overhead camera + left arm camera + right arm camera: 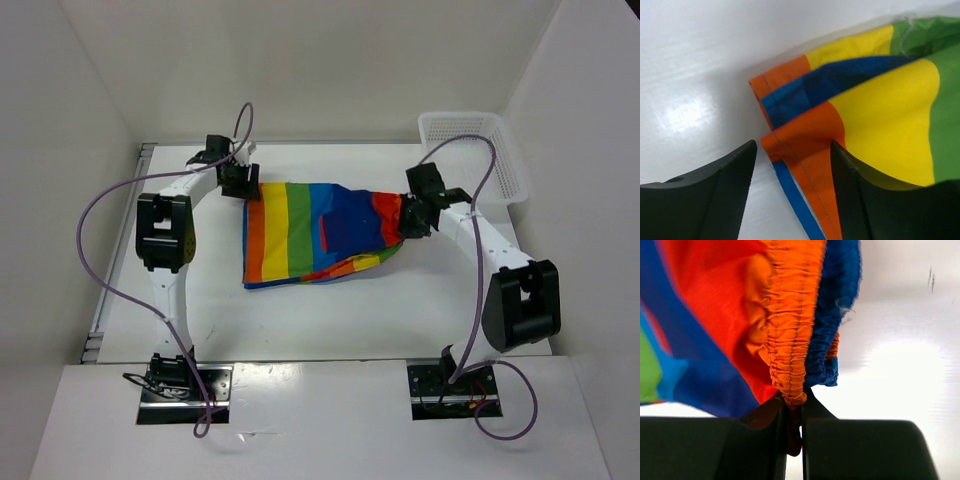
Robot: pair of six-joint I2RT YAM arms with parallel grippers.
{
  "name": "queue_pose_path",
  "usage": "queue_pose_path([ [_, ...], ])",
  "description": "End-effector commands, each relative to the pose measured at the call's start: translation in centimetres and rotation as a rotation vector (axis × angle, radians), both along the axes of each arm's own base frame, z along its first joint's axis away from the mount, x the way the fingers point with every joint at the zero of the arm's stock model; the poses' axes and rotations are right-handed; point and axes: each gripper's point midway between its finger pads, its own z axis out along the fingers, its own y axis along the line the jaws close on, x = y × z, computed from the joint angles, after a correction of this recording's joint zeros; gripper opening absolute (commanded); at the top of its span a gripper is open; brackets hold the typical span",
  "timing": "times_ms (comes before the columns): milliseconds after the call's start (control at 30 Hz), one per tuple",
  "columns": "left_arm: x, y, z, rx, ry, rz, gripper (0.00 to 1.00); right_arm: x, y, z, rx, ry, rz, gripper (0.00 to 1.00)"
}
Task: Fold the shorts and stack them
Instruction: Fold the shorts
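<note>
Your left gripper [793,150] stood wide open at the left end of the shorts [310,232], a finger on either side of their orange hem corner and not pinching it. The shorts lay spread across the middle of the worktop [330,320], long axis running left to right, hem end leftward and gathered waistband rightward. Your right gripper [794,402] was clamped tight on that orange elastic waistband.

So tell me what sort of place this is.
Probably a robot lab test cell: plain white walls box in a white table, two robot arms are bolted at its near edge, with just rainbow-striped cloth shorts and a white plastic mesh basket.
</note>
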Motion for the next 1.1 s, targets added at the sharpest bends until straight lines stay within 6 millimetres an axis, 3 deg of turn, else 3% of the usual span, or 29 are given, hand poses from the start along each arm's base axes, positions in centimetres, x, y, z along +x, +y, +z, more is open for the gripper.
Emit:
queue_pose_path([
  [0, -1.9, -1.0, 4.0, -0.056, -0.018, -0.046, 0.69, 0.4, 0.5, 5.2, -0.139, -0.118, 0.034, 0.00],
  [100, -4.1, -1.1, 3.4, -0.062, 0.033, -0.049, 0.71, 0.9, 0.9, 6.7, -0.191, -0.138, 0.025, 0.00],
  [167, -5.1, -1.4, 2.7, -0.053, 0.066, -0.054, 0.71, 0.7, 1.9, 6.4, -0.268, -0.108, 0.057, 0.00],
  [200, -5.8, -1.9, 2.0, -0.044, 0.087, -0.062, 0.71, 1.1, 4.0, 8.1, -0.320, -0.160, 0.108, 0.00],
  [233, -5.8, -1.7, 1.9, -0.036, 0.087, -0.057, 0.71, 0.7, 5.1, 8.3, -0.360, -0.150, 0.141, 0.00],
  [300, -6.4, -2.0, 0.5, -0.025, 0.118, -0.061, 0.71, 1.8, 8.6, 9.1, -0.420, -0.178, 0.229, 0.00],
  [333, -6.4, -1.8, -0.3, -0.012, 0.134, -0.054, 0.71, 1.4, 11.3, 9.4, -0.454, -0.205, 0.297, 0.00],
  [367, -6.2, -1.3, -0.9, 0.016, 0.134, -0.036, 0.71, 1.7, 13.3, 11.2, -0.465, -0.247, 0.327, 0.00],
  [400, -6.2, -1.0, -1.5, 0.031, 0.143, -0.027, 0.71, 2.0, 15.2, 9.5, -0.536, -0.223, 0.395, 0.00],
  [433, -6.4, -0.8, -2.6, 0.042, 0.164, -0.022, 0.71, 1.4, 18.0, 11.2, -0.575, -0.284, 0.452, 0.00],
  [467, -6.4, -0.6, -3.1, 0.053, 0.173, -0.015, 0.71, 1.2, 19.7, 11.1, -0.610, -0.301, 0.496, 0.00],
  [500, -6.5, -0.4, -3.4, 0.063, 0.172, -0.010, 0.71, 1.3, 21.5, 9.0, -0.687, -0.286, 0.569, 0.00],
  [533, -6.8, -0.3, -4.7, 0.065, 0.201, -0.011, 0.69, 0.9, 22.9, 8.8, -0.704, -0.302, 0.607, 0.00],
  [567, -6.8, 0.4, -5.2, 0.073, 0.211, 0.006, 0.69, 0.2, 26.1, 9.0, -0.637, -0.349, 0.654, 0.00],
  [600, -6.6, 0.2, -5.3, 0.064, 0.211, 0.001, 0.67, -0.3, 27.7, 8.5, -0.588, -0.345, 0.689, 0.00],
  [633, -6.7, 0.5, -5.7, 0.051, 0.222, 0.004, 0.65, -0.9, 29.4, 6.9, -0.564, -0.319, 0.735, 0.00],
  [667, -6.7, 0.6, -5.6, 0.027, 0.224, 0.004, 0.65, -1.1, 31.3, 7.3, -0.498, -0.338, 0.760, 0.00],
  [733, -7.0, 0.5, -5.8, 0.020, 0.234, -0.001, 0.62, -1.5, 33.8, 5.9, -0.462, -0.343, 0.803, 0.00],
  [833, -7.1, 0.3, -5.8, 0.010, 0.234, -0.006, 0.61, -1.8, 37.9, 5.3, -0.340, -0.367, 0.842, 0.00],
  [900, -7.1, 0.3, -5.8, 0.010, 0.234, -0.006, 0.61, -1.8, 39.5, 5.1, -0.281, -0.372, 0.852, 0.00],
  [1000, -7.1, 0.2, -5.7, 0.001, 0.235, -0.011, 0.58, -1.0, 41.2, 8.1, -0.208, -0.452, 0.816, 0.00],
  [1067, -7.2, 0.2, -5.2, 0.001, 0.232, -0.011, 0.58, -0.6, 40.9, 10.7, -0.190, -0.501, 0.776, 0.00],
])
